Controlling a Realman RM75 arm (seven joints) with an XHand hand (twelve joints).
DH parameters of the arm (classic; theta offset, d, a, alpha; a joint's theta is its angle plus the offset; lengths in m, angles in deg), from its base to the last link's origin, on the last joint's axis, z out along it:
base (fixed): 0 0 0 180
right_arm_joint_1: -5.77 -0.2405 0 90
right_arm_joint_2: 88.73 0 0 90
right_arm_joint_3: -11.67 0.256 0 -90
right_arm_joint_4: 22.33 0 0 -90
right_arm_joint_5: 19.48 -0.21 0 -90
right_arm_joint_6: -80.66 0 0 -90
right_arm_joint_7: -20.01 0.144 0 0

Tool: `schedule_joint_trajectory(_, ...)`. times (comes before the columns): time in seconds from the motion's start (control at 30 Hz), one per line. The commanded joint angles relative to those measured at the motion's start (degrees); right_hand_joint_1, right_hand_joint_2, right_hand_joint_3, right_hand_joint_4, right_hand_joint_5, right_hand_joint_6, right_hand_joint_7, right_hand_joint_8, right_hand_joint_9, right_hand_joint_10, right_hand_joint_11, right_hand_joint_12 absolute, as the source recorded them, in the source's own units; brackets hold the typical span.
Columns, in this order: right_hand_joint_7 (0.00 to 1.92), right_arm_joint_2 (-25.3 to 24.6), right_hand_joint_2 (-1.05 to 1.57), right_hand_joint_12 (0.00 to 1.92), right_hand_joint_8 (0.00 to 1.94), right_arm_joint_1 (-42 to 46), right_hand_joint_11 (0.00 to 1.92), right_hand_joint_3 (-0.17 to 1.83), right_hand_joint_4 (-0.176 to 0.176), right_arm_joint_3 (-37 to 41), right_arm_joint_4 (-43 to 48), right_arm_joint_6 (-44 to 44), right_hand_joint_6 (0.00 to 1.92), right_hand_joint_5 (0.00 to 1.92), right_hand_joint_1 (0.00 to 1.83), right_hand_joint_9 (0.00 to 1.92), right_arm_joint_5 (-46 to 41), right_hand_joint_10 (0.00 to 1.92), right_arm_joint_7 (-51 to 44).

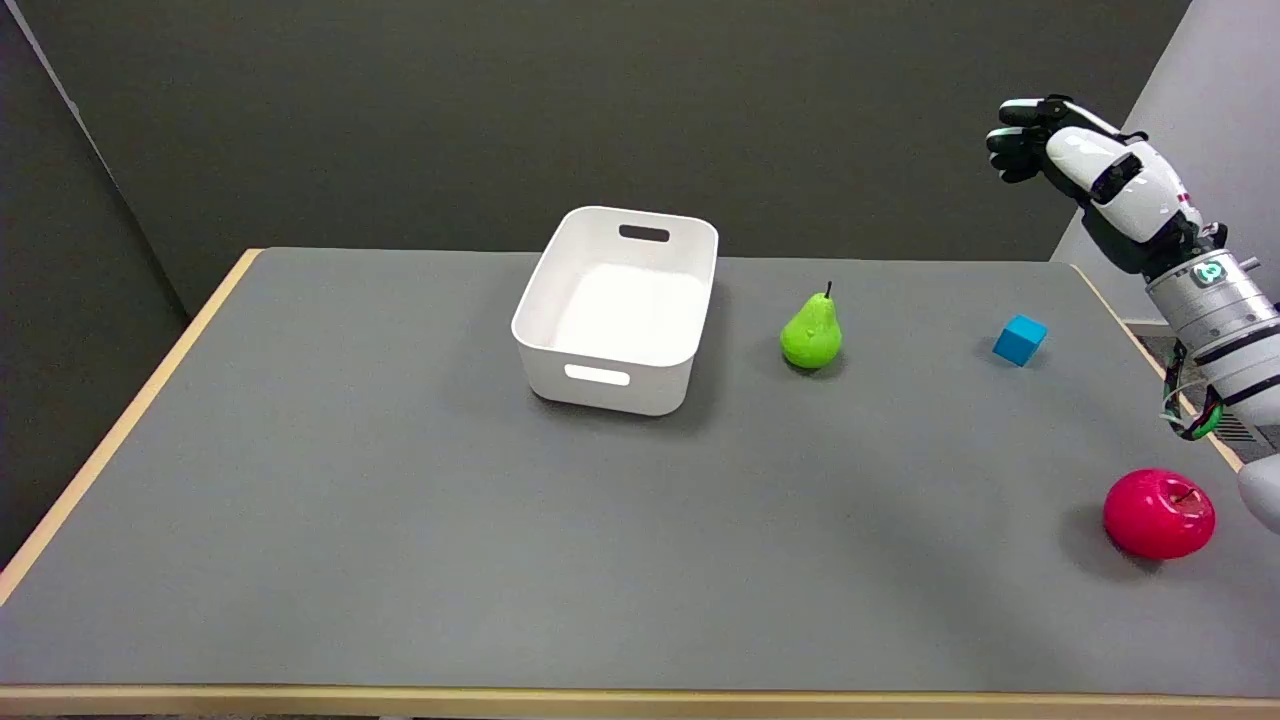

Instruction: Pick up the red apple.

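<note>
The red apple rests on the grey table at the near right, close to the right edge, with its stem dimple facing up. My right hand hangs in the air at the upper right, well above and beyond the apple, out past the table's far right corner. I see it from the back, its fingers pointing left and slightly bent. Nothing is in the hand.
A white bin with handle slots stands at the table's middle back. A green pear stands upright to its right, and a small blue cube lies further right. A wooden rim runs along the table's edges.
</note>
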Motion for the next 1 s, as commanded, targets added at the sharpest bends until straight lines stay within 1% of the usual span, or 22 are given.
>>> schedule_joint_trajectory(0.03,0.50,-0.37,0.76,1.38,0.54,-1.13,0.19,0.81,0.055,-1.94,-0.76,0.21,0.64,0.34,0.26,0.34,0.76,0.98,1.11)
schedule_joint_trajectory(0.13,0.49,-0.69,0.76,1.37,0.53,-0.95,0.19,0.81,0.056,-1.57,-1.18,-1.22,0.64,0.34,0.26,0.34,0.83,0.98,1.10)
schedule_joint_trajectory(0.2,0.49,-0.84,0.70,1.37,0.55,-0.72,0.19,0.94,0.057,-0.52,-2.13,-2.55,0.64,0.34,0.23,0.36,2.73,0.93,0.74)
schedule_joint_trajectory(0.27,0.47,-0.87,0.70,1.36,0.54,-0.31,0.18,0.95,0.052,1.23,-2.82,-3.56,0.63,0.34,0.22,0.35,6.26,0.92,-0.19)
schedule_joint_trajectory(0.37,0.45,-1.77,0.69,1.34,0.54,2.85,0.16,0.94,0.035,6.34,-2.23,-3.77,0.62,0.33,0.21,0.32,10.95,0.91,-0.33)
schedule_joint_trajectory(0.4,0.43,-2.47,0.68,1.32,0.53,4.79,0.15,0.94,0.023,9.16,-1.91,-3.70,0.60,0.32,0.20,0.31,12.58,0.91,-0.34)
schedule_joint_trajectory(0.47,0.42,-3.77,0.69,1.34,0.52,8.25,0.12,0.87,0.011,13.30,-1.21,-3.16,0.59,0.32,0.24,0.28,14.70,0.93,-1.58)
schedule_joint_trajectory(0.5,0.42,-4.01,0.71,1.36,0.51,9.32,0.11,0.84,0.008,14.69,-0.91,-2.92,0.58,0.32,0.26,0.27,15.07,0.94,-2.38)
schedule_joint_trajectory(0.57,0.42,-6.15,0.70,1.35,0.51,13.54,0.10,0.84,0.000,19.78,1.15,-0.61,0.58,0.31,0.26,0.27,14.72,0.93,-6.79)
schedule_joint_trajectory(0.6,0.41,-6.87,0.70,1.35,0.51,14.58,0.09,0.84,-0.001,20.98,1.79,0.27,0.57,0.31,0.26,0.26,14.33,0.93,-7.89)
schedule_joint_trajectory(0.67,0.40,-9.71,0.70,1.34,0.51,17.69,0.08,0.84,-0.004,25.41,4.11,3.02,0.57,0.31,0.26,0.26,13.86,0.93,-11.82)
schedule_joint_trajectory(0.73,0.41,-11.52,0.69,1.33,0.51,18.82,0.08,0.84,-0.005,28.00,4.72,2.95,0.57,0.31,0.27,0.26,13.86,0.93,-14.61)
schedule_joint_trajectory(0.9,0.44,-14.47,0.68,1.33,0.53,20.65,0.08,0.85,0.000,31.23,5.10,0.82,0.61,0.33,0.29,0.28,13.70,0.94,-15.35)
schedule_joint_trajectory(1.0,0.44,-15.61,0.68,1.33,0.54,22.34,0.09,0.85,0.001,33.20,5.31,0.27,0.62,0.33,0.30,0.29,13.70,0.95,-18.30)
